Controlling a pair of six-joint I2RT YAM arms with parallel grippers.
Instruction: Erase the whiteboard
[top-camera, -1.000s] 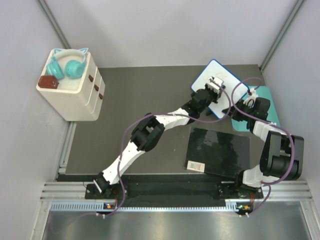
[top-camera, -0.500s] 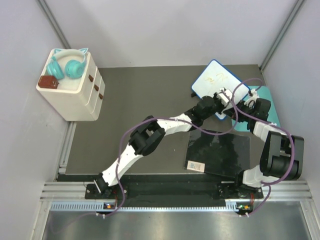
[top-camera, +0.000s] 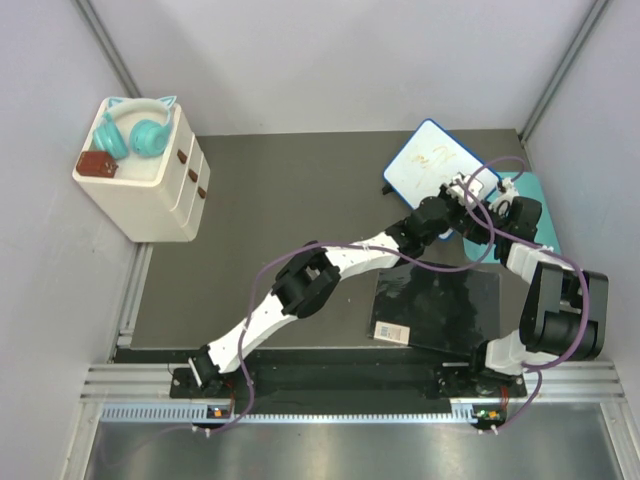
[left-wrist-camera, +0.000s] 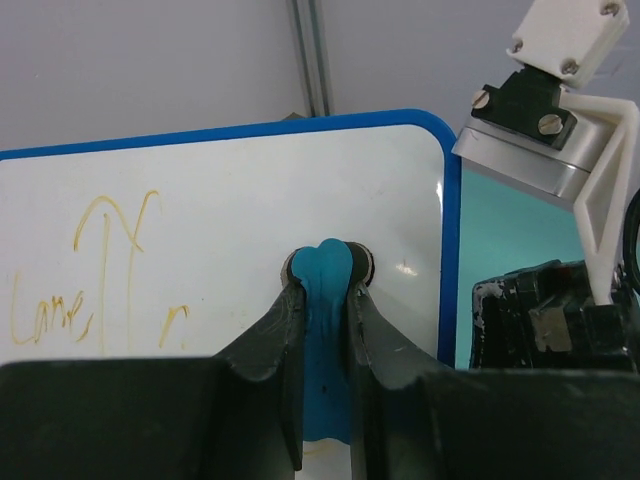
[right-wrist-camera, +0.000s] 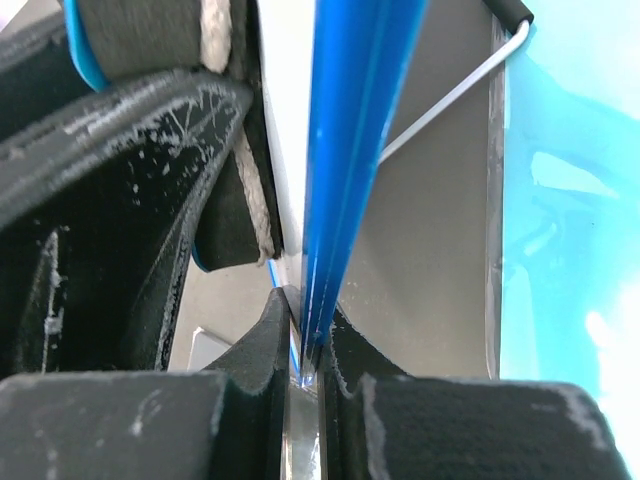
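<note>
Dark tabletop (top-camera: 290, 190), upper right: we note whiteboard (top-camera: 430, 160) scribbles (left-wrist-camera: 103, 280) unerased; left gripper (left-wrist-camera: 325, 275) pinches blue eraser (left-wrist-camera: 326, 380), right gripper (right-wrist-camera: 308, 320) clamps rim (right-wrist-camera: 350, 150).

I'm working in what looks like a robotics lab cell: plain grey panel walls (top-camera: 330, 60) on aluminium posts (top-camera: 112, 50), a dark surface (top-camera: 280, 190), a slotted metal rail (top-camera: 130, 380) at its near edge, and purple cables (top-camera: 340, 244) running exposed.

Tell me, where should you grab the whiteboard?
By its thin blue rim, coming edge-on from the right side, as the right tool does. The whiteboard is flat and thin, so an edge pinch fits and leaves its face free for wiping.
</note>
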